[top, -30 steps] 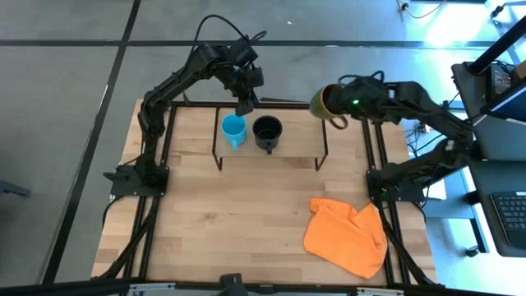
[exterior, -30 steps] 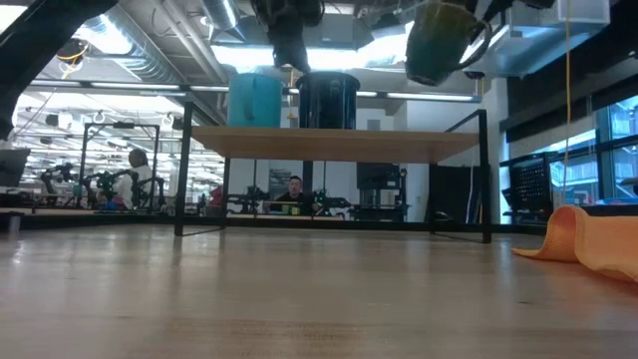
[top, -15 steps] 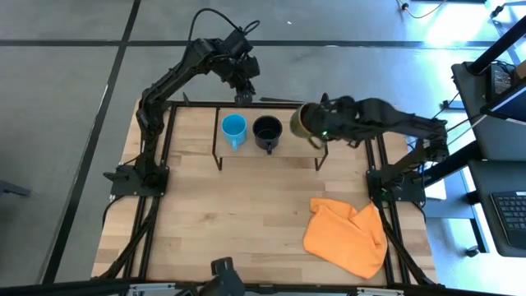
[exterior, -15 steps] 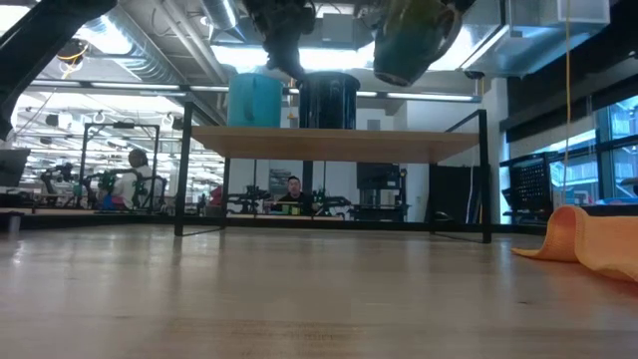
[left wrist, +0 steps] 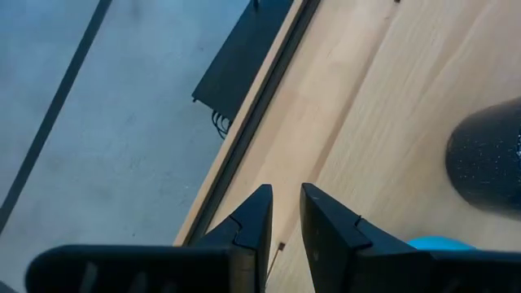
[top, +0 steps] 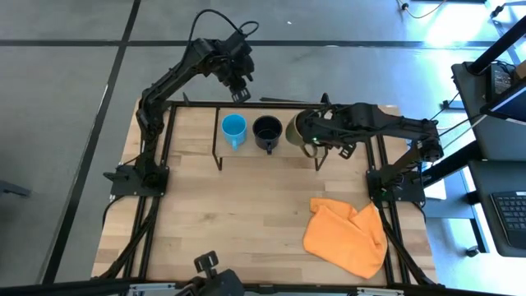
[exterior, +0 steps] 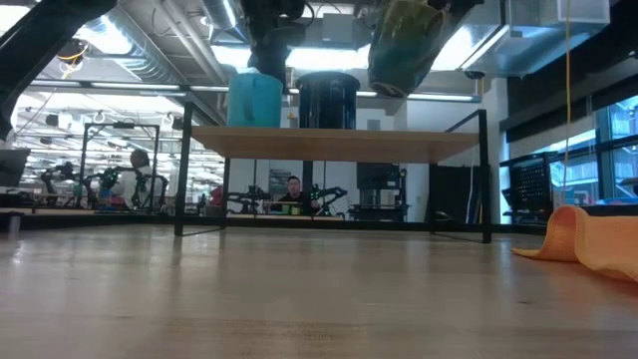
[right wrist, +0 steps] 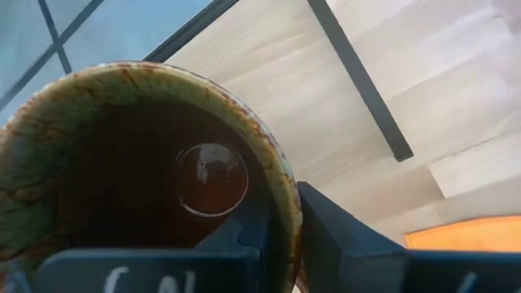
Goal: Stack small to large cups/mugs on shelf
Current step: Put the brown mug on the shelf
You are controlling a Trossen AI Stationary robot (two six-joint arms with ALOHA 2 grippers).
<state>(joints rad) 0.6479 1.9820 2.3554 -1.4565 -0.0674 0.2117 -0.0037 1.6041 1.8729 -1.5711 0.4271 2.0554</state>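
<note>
The light blue mug (top: pixel 233 127) and the black mug (top: pixel 267 130) stand upright side by side, bottoms on the shelf (top: pixel 246 153). My right gripper (top: pixel 314 138) is shut on the olive-brown mug (top: pixel 297 129), which hangs tilted above the shelf just right of the black mug (exterior: pixel 327 100). In the low view the olive-brown mug (exterior: pixel 403 45) is clear of the shelf board (exterior: pixel 329 143). My left gripper (top: pixel 239 85) hovers beyond the shelf's far edge, behind the blue mug. Its fingers (left wrist: pixel 281 213) are a narrow gap apart with nothing between them. My right gripper pinches the olive-brown mug's wall at the rim (right wrist: pixel 286 213), with one finger (right wrist: pixel 246 238) inside the dark hollow and the other (right wrist: pixel 330 232) outside. The fingers slant down from the table's right side. The mug is lifted clear of the shelf, tilted, hanging below the fingers.
An orange cloth (top: pixel 345 234) lies crumpled on the wooden table (top: pixel 222 222) at the near right. The shelf's black legs (exterior: pixel 485 179) stand on the table's far half. In the low view, people (exterior: pixel 292 189) show in the room behind.
My right gripper has carried the olive-brown mug toward the table's left, from beyond the shelf's right end to over the shelf beside the black mug, sinking a little and rolling its wrist. My left gripper has drawn back from the blue mug toward the far edge and turned.
</note>
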